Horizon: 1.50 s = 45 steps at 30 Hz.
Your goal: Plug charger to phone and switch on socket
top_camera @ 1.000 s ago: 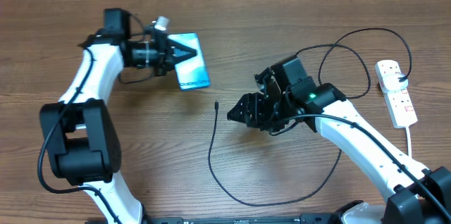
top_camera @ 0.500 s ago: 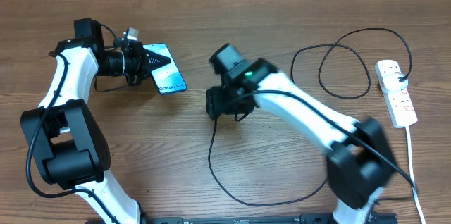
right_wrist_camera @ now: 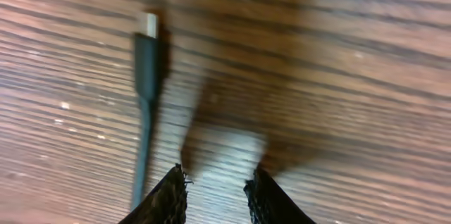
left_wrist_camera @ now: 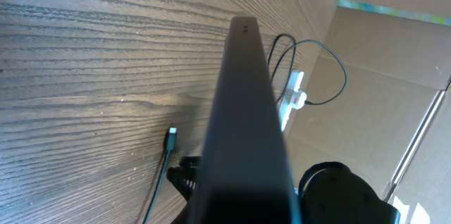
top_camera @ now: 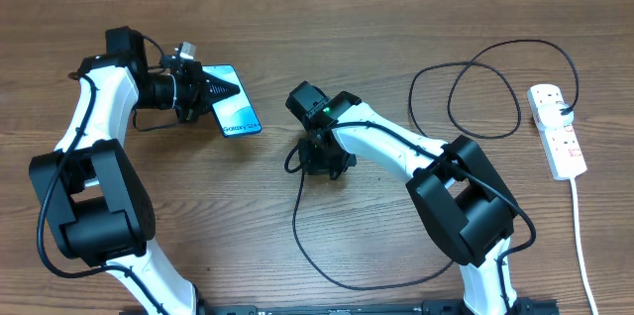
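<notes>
Black right gripper (right_wrist_camera: 215, 190) hangs part-open, empty, beside the charger (right_wrist_camera: 146, 62); left gripper (top_camera: 224, 84) clamps the phone (top_camera: 239, 115)

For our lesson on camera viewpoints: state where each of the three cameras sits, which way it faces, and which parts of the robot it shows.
Overhead: above the table, facing straight down; shows both arms, the phone, the charger, the socket.
Left wrist: faces along the held phone's dark edge across the table; own fingers not clear.
Right wrist: faces down at wood; own fingertips at bottom.
Shared: both wrist views show the charger's plug tip.
</notes>
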Motion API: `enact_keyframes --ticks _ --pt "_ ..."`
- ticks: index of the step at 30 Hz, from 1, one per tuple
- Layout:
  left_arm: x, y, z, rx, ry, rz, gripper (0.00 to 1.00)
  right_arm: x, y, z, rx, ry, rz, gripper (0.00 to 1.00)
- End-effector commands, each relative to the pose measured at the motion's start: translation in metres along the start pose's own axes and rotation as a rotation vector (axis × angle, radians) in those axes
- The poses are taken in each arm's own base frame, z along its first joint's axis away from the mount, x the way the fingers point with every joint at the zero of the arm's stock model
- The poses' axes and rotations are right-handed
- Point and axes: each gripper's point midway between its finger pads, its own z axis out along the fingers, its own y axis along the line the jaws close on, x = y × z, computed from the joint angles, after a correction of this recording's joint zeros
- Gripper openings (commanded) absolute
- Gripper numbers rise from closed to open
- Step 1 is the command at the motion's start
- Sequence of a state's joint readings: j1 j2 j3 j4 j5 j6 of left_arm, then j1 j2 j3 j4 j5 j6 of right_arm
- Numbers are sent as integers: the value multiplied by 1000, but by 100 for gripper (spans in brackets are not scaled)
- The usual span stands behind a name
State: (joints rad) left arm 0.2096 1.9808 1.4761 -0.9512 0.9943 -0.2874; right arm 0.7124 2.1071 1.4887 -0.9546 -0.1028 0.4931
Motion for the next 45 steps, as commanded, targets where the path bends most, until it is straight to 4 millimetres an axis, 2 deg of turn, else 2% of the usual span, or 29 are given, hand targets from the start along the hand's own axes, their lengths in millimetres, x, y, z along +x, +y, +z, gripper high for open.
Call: enact_keyframes --ticks 1,3,4,9,10,11,15,17,19,24,28,32,38,43,45 --pt "0 -12 -5 26 -7 43 4 -5 -17 -2 49 -2 38 29" --pt "0 -12 -5 25 -6 43 4 -3 -26 -4 42 29 94 29" --pt "1 -12 -5 25 -6 42 4 -2 -23 -4 3 50 105 29" --pt "0 -12 -5 25 -6 42 4 -7 13 -11 -238 94 112 29" --pt "0 -12 -5 25 -6 42 4 -10 17 -11 -247 81 122 36" --pt "0 -12 -5 25 -6 42 4 -11 18 -11 -249 76 125 37" --pt "0 -12 -5 25 -6 42 4 -10 14 -6 -176 48 131 43" --pt "0 -12 -5 25 -6 42 4 -8 4 -1 -62 7 136 48" --pt "0 -12 -5 25 -6 41 4 -5 0 3 -4 -5 126 48" --pt "1 -11 -5 25 -3 37 4 -3 2 12 13 -2 121 50" --pt "2 -11 -5 23 0 37 4 0 6 12 -13 20 118 56" --pt "2 -11 -5 23 1 37 4 -1 12 9 -55 38 129 56" --pt "3 -11 -5 23 1 35 4 -17 11 11 -22 -46 154 52" --pt "4 -11 -5 24 5 30 4 -15 15 14 3 -65 132 52" --pt "4 -11 -5 25 7 26 4 -14 11 14 24 -69 136 52"
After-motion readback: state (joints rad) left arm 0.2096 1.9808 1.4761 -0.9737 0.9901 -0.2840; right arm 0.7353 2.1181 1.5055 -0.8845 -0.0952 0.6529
